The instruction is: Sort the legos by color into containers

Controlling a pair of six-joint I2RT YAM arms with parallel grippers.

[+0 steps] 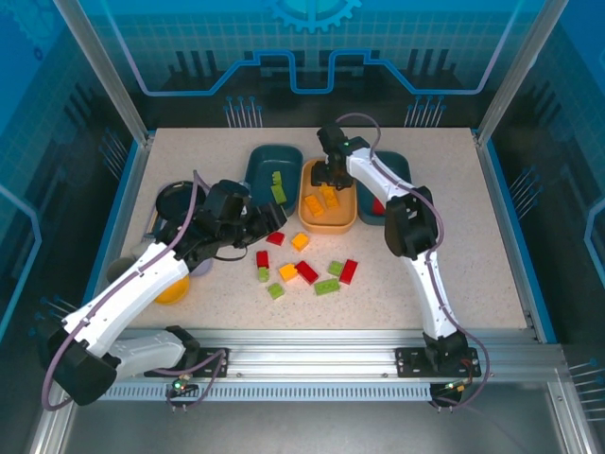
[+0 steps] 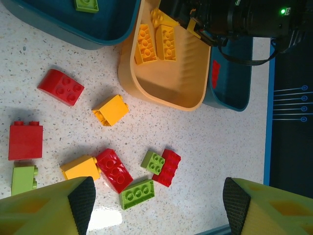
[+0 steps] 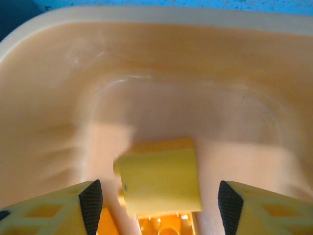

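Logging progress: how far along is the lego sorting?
Done: yellow bricks in the orange tray, two green bricks in the left teal tray, a red brick in the right teal tray. In hand: the right end effector, open above the orange tray, a yellow brick free between its fingers. Left: about ten loose bricks on the table.

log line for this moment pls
left gripper: open, near loose legos | right gripper: open, in orange tray | yellow lego: between right jaws, not gripped
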